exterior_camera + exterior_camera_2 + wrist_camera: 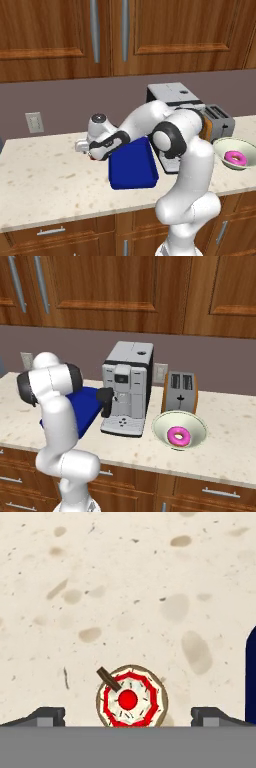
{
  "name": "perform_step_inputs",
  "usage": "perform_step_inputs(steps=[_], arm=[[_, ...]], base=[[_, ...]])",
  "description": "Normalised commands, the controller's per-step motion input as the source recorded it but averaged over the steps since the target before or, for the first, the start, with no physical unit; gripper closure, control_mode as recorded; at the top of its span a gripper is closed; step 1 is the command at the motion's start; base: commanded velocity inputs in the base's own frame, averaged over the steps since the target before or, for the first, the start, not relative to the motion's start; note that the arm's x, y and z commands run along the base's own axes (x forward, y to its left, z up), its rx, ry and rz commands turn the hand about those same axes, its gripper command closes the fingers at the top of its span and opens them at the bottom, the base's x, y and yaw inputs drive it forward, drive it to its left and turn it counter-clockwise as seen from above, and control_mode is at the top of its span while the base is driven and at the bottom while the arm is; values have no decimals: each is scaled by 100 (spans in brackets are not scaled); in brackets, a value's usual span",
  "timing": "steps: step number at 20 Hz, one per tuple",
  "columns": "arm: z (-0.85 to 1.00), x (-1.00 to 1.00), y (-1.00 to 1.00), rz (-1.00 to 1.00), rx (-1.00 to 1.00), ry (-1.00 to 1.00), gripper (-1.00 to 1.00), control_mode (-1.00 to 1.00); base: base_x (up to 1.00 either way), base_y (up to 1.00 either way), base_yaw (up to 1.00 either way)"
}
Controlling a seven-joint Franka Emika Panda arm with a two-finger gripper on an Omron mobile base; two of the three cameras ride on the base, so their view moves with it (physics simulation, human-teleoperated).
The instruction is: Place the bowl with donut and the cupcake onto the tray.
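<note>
Cupcake [131, 698] sits on the counter [125, 587] just beside the blue tray [251, 677], centred under the gripper [129, 714], jaws spread wide. Best to descend straight and close gently around the wrapper.

glossy white rounded arm [187, 165] segments with black joint rings, a dark wrist band, and two small dark finger tips [47, 716].
</note>
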Motion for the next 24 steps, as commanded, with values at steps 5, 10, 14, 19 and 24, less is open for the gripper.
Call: perform_step_inputs(steps=[5, 10, 14, 19, 24], arm=[[-29, 26, 14, 0, 0, 0, -100, -100], [-29, 24, 13, 0, 0, 0, 100, -100], [-25, 16, 2, 0, 0, 0, 100, -100], [-4, 6, 0, 0, 0, 0, 100, -100], [12, 0, 0, 0, 0, -3, 100, -100]], base=[[0, 0, 0], [0, 0, 0], [0, 0, 0], [0, 0, 0], [0, 0, 0]])
